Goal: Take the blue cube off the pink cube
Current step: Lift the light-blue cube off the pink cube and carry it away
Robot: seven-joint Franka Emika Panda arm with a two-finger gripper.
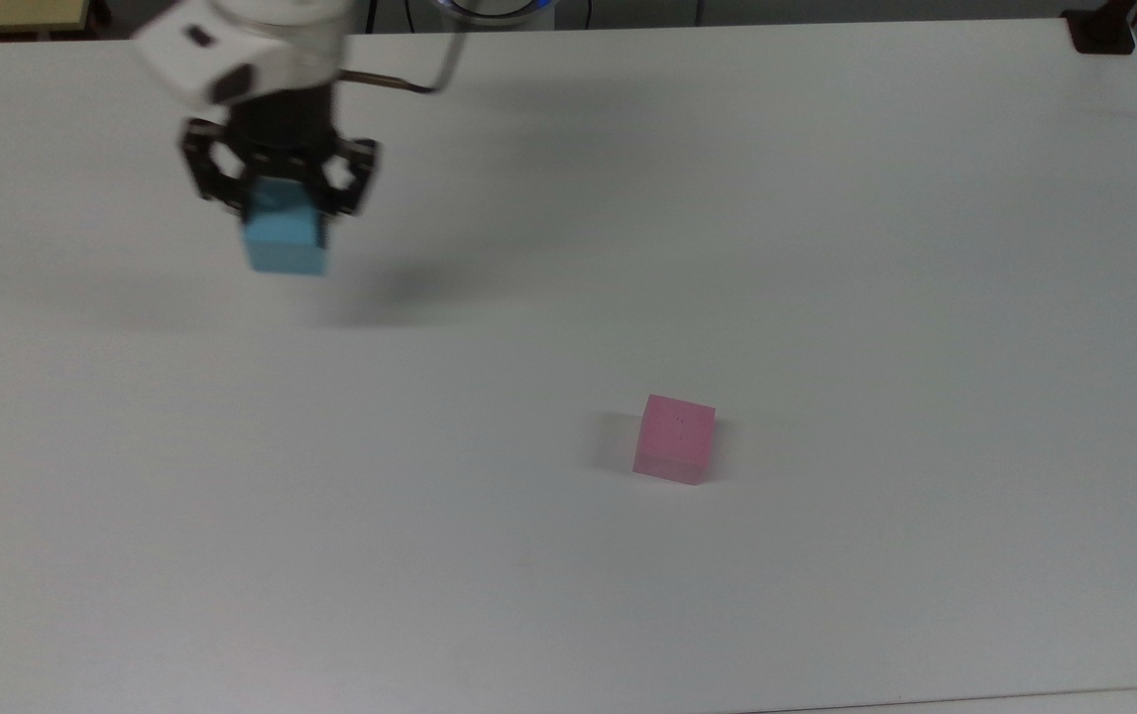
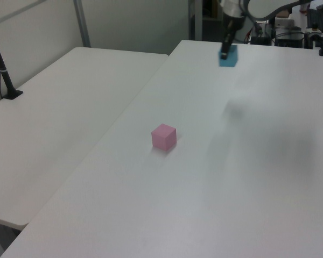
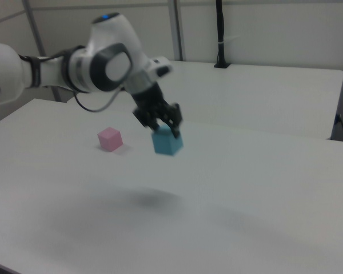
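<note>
Gripper (image 1: 283, 213) pointing down, fingers clamped on the blue cube (image 1: 284, 238), held in the air at the top view's upper left. In the right view the arm (image 3: 74, 68) reaches in from the right view's left, wrist bent downward.

A robotics lab: bare white tables (image 2: 70, 97), a pole mount (image 3: 220, 34), cabling and equipment (image 2: 290, 21) behind

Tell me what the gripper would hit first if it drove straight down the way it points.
Likely the bare white table. The gripper holds the blue cube in the air; the pink cube sits far off to the top view's right.
</note>
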